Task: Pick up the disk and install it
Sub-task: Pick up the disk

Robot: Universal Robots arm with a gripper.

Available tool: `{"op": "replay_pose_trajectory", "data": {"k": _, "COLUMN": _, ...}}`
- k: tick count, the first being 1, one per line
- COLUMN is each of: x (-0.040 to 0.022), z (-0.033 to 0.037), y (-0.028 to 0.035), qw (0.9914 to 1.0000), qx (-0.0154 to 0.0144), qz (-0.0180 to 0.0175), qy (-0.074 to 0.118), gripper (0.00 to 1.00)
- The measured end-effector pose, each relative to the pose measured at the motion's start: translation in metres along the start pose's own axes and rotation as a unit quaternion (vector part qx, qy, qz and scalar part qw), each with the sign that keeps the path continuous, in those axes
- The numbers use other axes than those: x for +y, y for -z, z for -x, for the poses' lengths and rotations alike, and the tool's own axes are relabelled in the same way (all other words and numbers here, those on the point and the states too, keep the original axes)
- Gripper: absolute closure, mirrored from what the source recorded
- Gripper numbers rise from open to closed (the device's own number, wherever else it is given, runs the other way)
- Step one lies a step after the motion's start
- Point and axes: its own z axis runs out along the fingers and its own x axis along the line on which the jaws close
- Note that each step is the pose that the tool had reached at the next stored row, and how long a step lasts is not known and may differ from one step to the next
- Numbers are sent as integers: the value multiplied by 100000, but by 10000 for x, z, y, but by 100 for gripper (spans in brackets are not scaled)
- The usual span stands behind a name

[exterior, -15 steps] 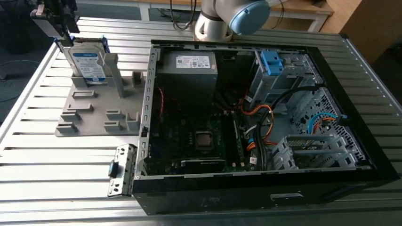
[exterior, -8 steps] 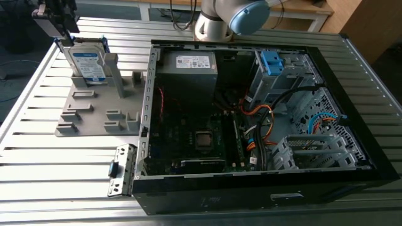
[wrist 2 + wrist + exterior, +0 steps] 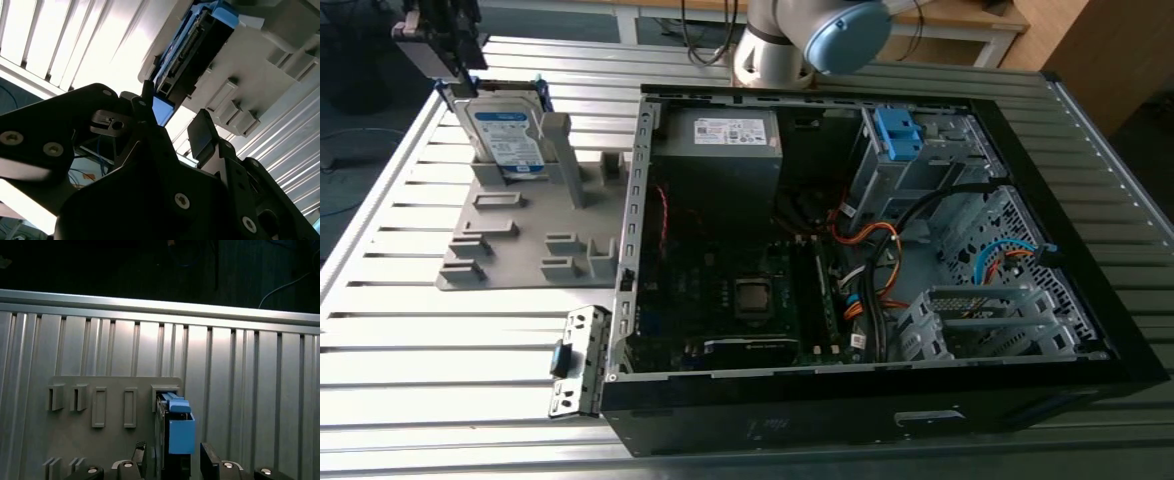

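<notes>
The disk (image 3: 507, 135) stands on its edge in a slot of a grey holder (image 3: 520, 230). The holder lies on the ribbed metal table (image 3: 400, 340), towards the exterior view's left. The disk has a white-and-blue label on its face and a bright blue frame around it. The words on the label are too small to read.

The gripper (image 3: 451, 72) hangs right over the top of the disk. In the first wrist view its fingers (image 3: 210, 456) are spread wide, one on each side of the blue frame, with a little gap on both sides.

Beside the holder lies an open computer case (image 3: 854, 400). Inside it a grey box (image 3: 720, 165) has a white sticker, also too small to read.
</notes>
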Motion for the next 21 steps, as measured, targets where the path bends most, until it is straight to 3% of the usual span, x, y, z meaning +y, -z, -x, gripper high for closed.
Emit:
{"op": "replay_pose_trajectory", "data": {"k": 4, "x": 31, "z": 35, "y": -64, "qw": 100000, "qx": -22, "qz": 12, "qy": 92, "gripper": 46}}
{"op": "replay_pose_trajectory", "data": {"k": 21, "x": -2, "z": 32, "y": -374, "qw": 99998, "qx": -3, "qz": 33, "qy": 597, "gripper": 46}}
